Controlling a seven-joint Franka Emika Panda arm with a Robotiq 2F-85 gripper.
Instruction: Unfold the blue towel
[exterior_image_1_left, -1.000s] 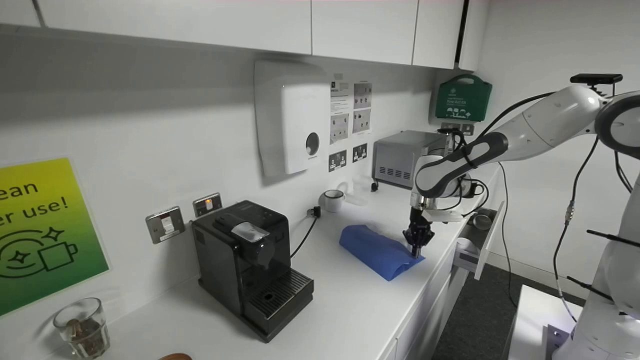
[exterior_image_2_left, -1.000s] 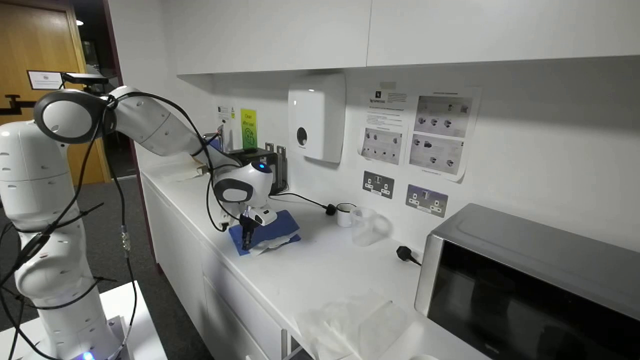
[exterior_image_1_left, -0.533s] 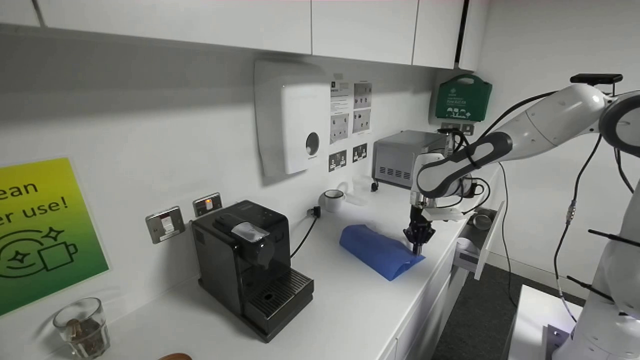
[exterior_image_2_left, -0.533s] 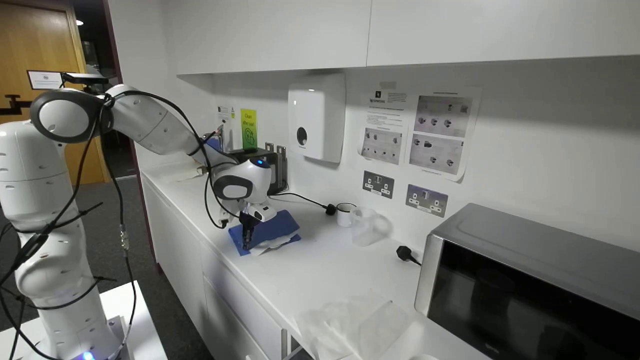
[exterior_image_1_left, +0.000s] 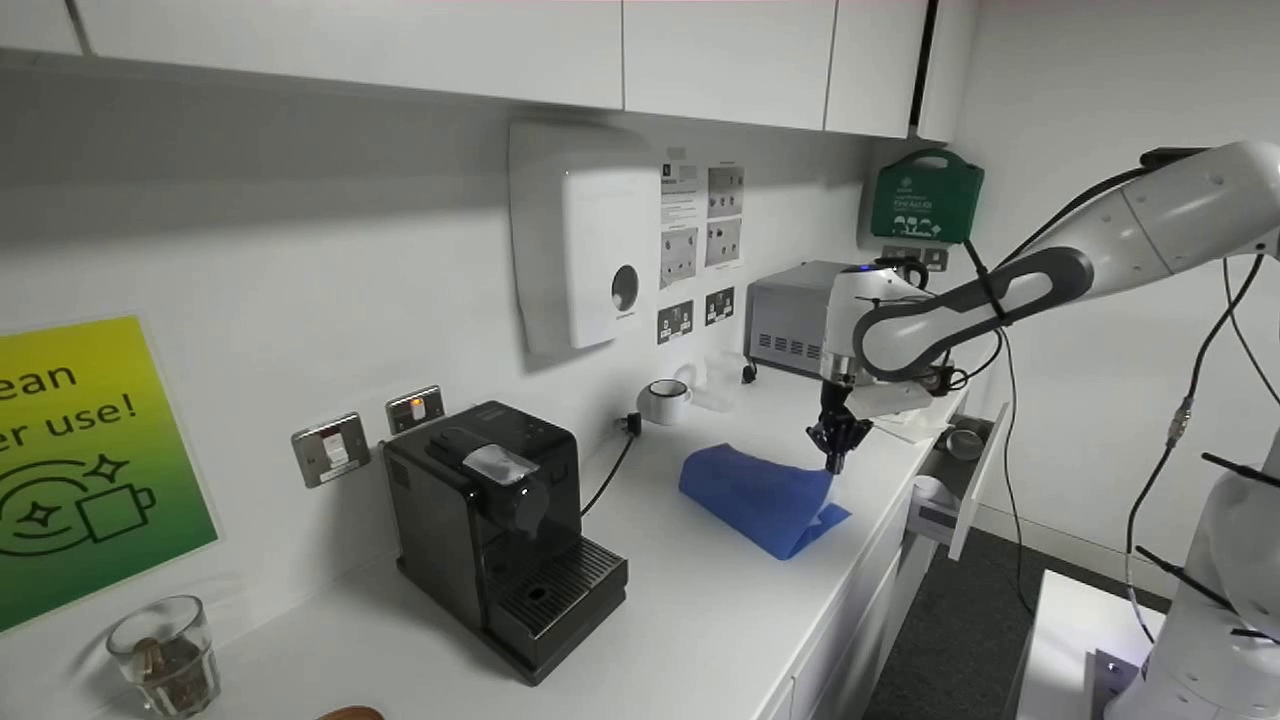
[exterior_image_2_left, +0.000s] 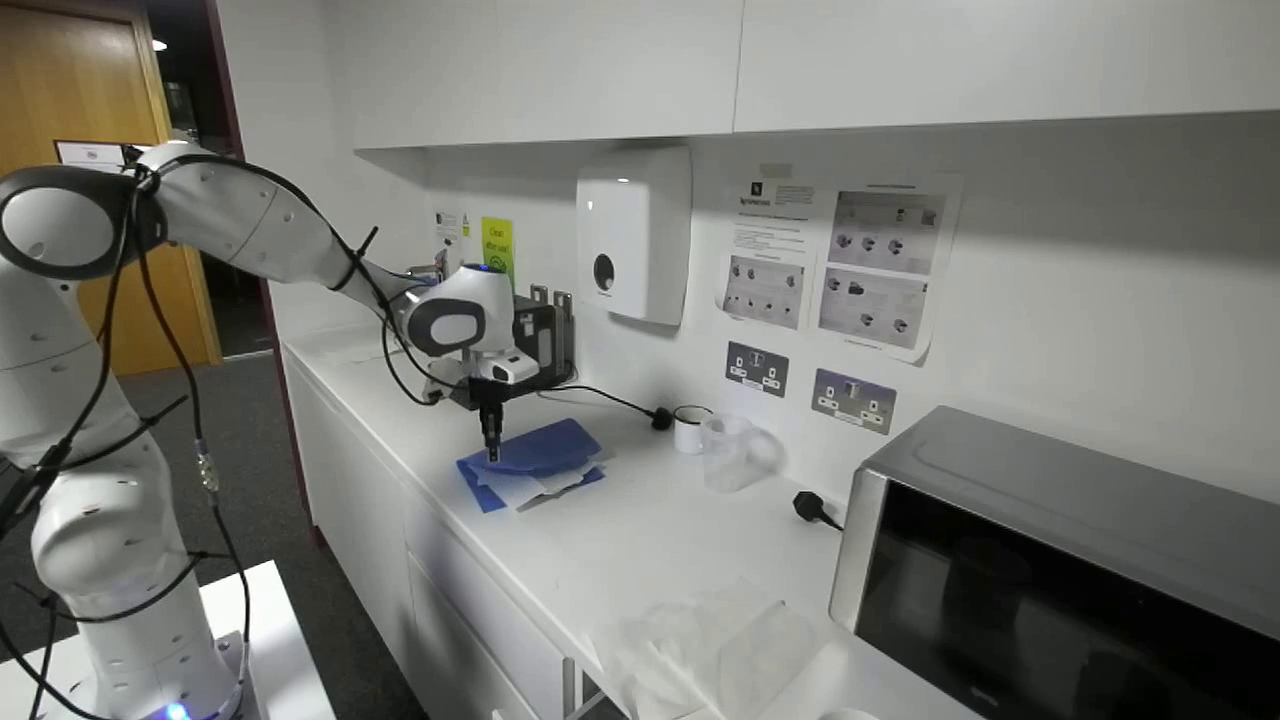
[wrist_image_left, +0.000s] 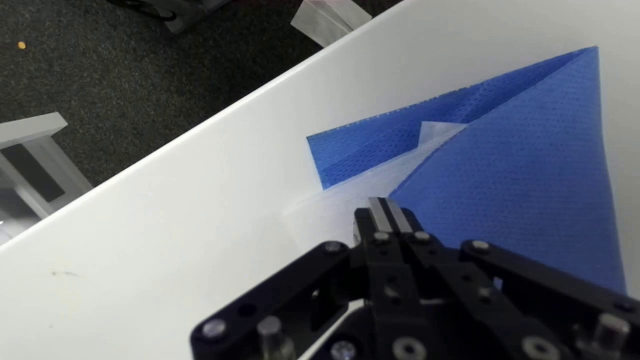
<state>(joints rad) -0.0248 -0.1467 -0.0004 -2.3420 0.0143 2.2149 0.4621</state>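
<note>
The blue towel (exterior_image_1_left: 755, 497) lies folded on the white counter, with its top layer lifted at one corner. It also shows in an exterior view (exterior_image_2_left: 548, 445) and in the wrist view (wrist_image_left: 530, 170). My gripper (exterior_image_1_left: 835, 466) is above the towel's end near the counter's front edge, with its fingers together on the lifted corner; it shows in an exterior view (exterior_image_2_left: 493, 455) and in the wrist view (wrist_image_left: 387, 202). A thin white sheet (wrist_image_left: 340, 212) shows between the lifted layer and the lower blue layer. The pinched corner itself is hidden by the fingers.
A black coffee machine (exterior_image_1_left: 490, 530) stands beside the towel. A white mug (exterior_image_2_left: 690, 430), a clear plastic jug (exterior_image_2_left: 724, 455) and a microwave (exterior_image_2_left: 1050, 560) stand along the wall. Crumpled clear plastic (exterior_image_2_left: 715, 650) lies near the front edge. A drawer (exterior_image_1_left: 940, 515) hangs open.
My gripper has risen from the counter and the towel's top corner has come up with it. A gap has opened over the lower layer, showing more of the white sheet.
</note>
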